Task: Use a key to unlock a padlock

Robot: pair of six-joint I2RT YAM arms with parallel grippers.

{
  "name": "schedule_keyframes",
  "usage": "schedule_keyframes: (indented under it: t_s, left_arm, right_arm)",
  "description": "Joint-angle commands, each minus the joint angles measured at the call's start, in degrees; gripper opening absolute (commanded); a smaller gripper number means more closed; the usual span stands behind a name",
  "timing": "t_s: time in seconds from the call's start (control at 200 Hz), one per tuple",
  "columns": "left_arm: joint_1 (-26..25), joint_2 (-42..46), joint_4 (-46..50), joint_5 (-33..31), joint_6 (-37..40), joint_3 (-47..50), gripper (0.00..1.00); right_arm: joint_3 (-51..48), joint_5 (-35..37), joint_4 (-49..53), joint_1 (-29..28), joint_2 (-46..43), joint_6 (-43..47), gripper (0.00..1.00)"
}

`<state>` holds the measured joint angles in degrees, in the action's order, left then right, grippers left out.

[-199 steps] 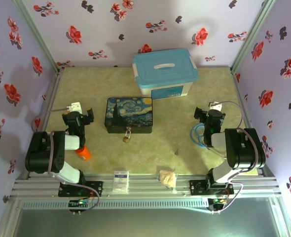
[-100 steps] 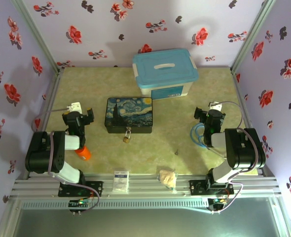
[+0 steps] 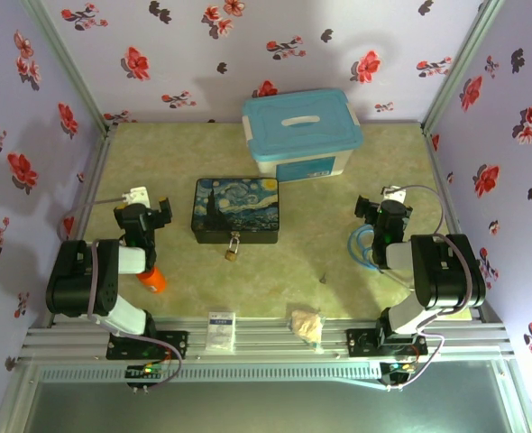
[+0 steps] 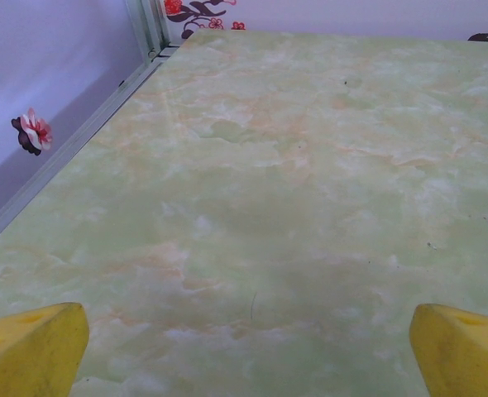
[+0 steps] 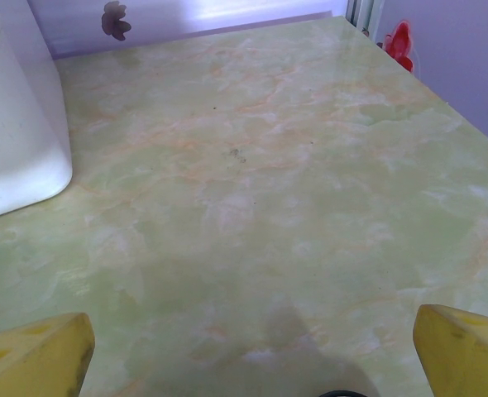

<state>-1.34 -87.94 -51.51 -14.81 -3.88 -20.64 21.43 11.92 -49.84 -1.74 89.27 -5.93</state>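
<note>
Nothing has moved: left end effector (image 4: 248, 351) and right end effector (image 5: 248, 351) sit wide apart and empty, padlock (image 3: 233, 248) at the tin's (image 3: 236, 206) 6 o'clock, key (image 3: 321, 279) at the padlock's 4 o'clock on the counter (image 3: 176, 162), untouched.

This is looking like a robot test booth in a lab. A left arm (image 3: 95, 281) and a right arm (image 3: 439, 271) are sitting bolted to a metal rail (image 3: 266, 343) beside a green surface (image 3: 158, 153), with flower-paper walls (image 3: 194, 41) closing it in.
</note>
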Motion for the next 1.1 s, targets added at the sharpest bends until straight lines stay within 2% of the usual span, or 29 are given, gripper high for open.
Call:
schedule_keyframes:
  t_s: [0.0,0.09,0.21,0.3,0.39,0.46,0.505,0.685,0.745,0.875,1.025,1.095]
  left_arm:
    - [0.07,5.16,5.20,-2.24,0.25,-1.84,1.00]
    - [-0.02,11.24,15.62,-3.62,-0.17,-5.21,1.00]
    - [-0.06,18.09,19.80,-4.59,-0.21,-6.68,1.00]
    - [-0.20,22.23,26.66,-4.72,-1.14,-9.43,1.00]
    - [-0.33,26.61,33.48,-4.05,-7.34,-11.80,1.00]
    - [-0.37,30.43,38.97,0.41,-12.92,-13.62,1.00]
    - [-0.37,32.75,40.43,6.30,-15.38,-13.81,1.00]
    - [-1.47,37.06,44.32,23.82,-28.92,-13.06,1.00]
    - [-5.15,36.92,46.79,25.11,-29.75,-13.81,1.00]
    - [-18.07,36.00,51.80,22.44,-27.40,-15.93,1.00]
    - [-32.18,32.97,54.44,17.79,-27.77,-18.21,1.00]
    - [-37.09,31.94,57.37,14.72,-26.81,-20.22,1.00]
  right_arm:
    - [0.77,-0.61,-0.33,0.33,-0.96,1.09,0.99]
    - [0.93,-0.45,2.76,0.33,-4.32,1.16,0.99]
    - [2.56,-0.10,10.20,0.23,-9.58,1.20,0.99]
    - [4.00,1.21,16.31,0.20,-14.14,-0.50,0.99]
    - [4.70,1.42,20.34,0.24,-18.98,-4.75,0.99]
    - [6.26,-0.33,25.43,0.24,-22.20,-9.41,0.99]
    - [7.96,-2.51,30.50,0.33,-24.25,-12.07,0.99]
    - [14.75,-22.51,48.05,-0.24,-27.03,-17.81,0.99]
    - [16.61,-23.65,54.57,-2.39,-27.56,-19.07,0.99]
    - [17.66,-17.41,66.12,-11.67,-29.96,-19.07,0.97]
    - [17.71,-11.54,77.03,-22.21,-30.78,-23.12,0.85]
    - [16.70,-8.58,80.81,-27.04,-31.34,-25.04,0.80]
